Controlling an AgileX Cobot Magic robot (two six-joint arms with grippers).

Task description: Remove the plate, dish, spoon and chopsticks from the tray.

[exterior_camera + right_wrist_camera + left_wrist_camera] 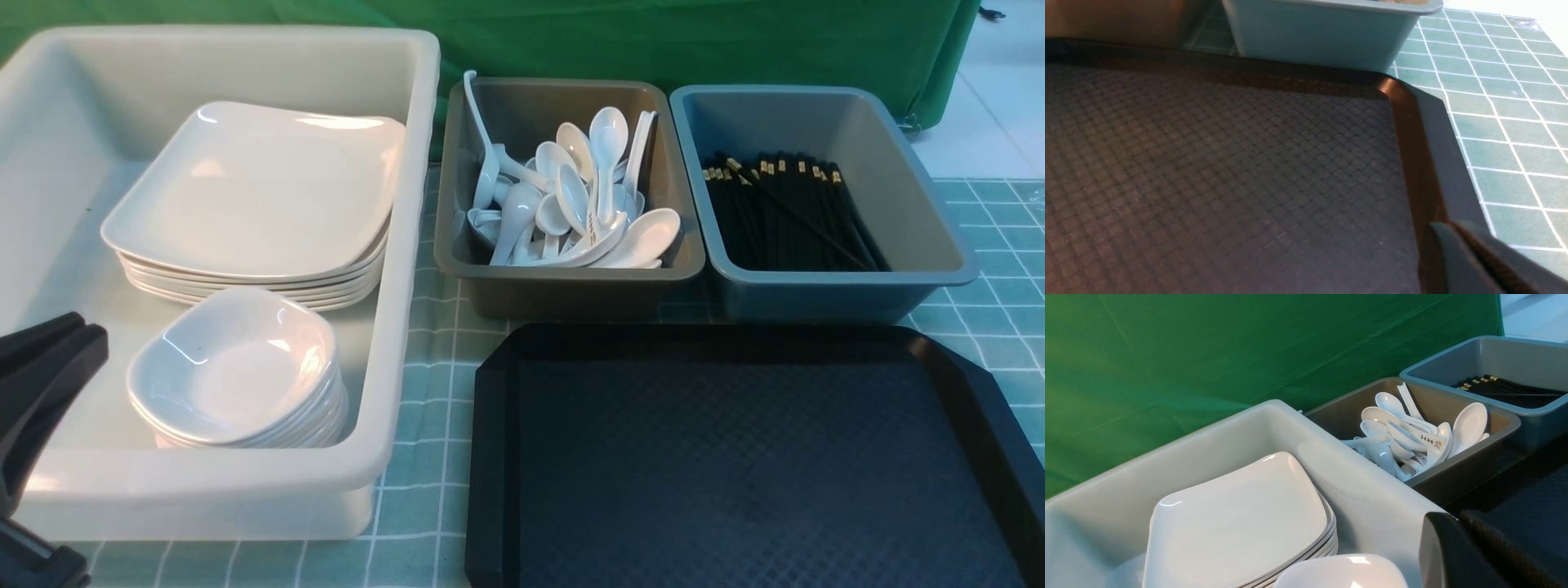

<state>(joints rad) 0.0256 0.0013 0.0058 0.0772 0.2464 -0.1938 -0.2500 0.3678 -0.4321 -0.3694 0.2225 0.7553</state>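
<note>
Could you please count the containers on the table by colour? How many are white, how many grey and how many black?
White: 1, the white bin
Grey: 2, the spoon bin and the chopstick bin
Black: 1, the black tray
Total: 4

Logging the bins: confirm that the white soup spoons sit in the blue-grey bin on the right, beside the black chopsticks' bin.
Wrong bin: the white soup spoons fill the middle brown-grey plastic bin; the blue-grey bin on the right holds the black chopsticks. The front view shows it.
</note>
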